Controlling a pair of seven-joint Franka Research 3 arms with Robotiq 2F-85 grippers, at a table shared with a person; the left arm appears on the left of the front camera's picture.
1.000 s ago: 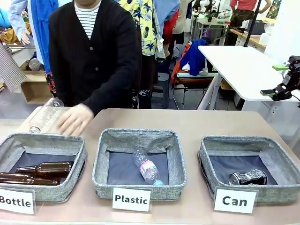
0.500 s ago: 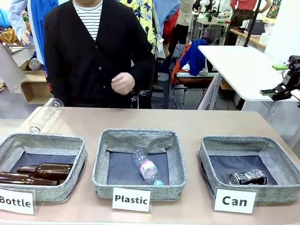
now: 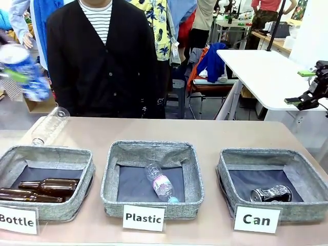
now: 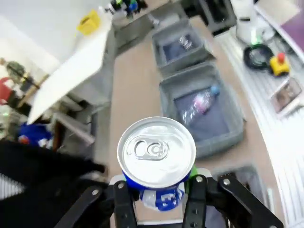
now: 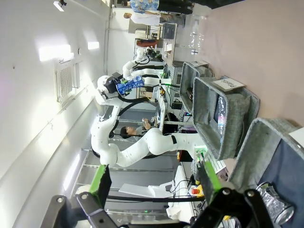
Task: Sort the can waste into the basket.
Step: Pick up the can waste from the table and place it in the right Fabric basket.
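1. The left gripper (image 4: 159, 202) pinches the blue-and-white can (image 4: 156, 159), raised high at the robot's left, with its pull-tab top toward the wrist camera.
2. The right gripper (image 5: 154, 185) hangs spread, holding nothing.
3. The white cards (image 3: 144, 218) read "Bottle", "Plastic" and "Can".
4. The crushed can (image 3: 271, 193) lies in the "Can" basket (image 3: 271, 154).

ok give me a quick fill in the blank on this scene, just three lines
The left pincer is ____ on the blue can.
The crushed can lies in the basket signed ____.
The right pincer is ____, with nothing between its pads.
Missing words: shut; Can; open.
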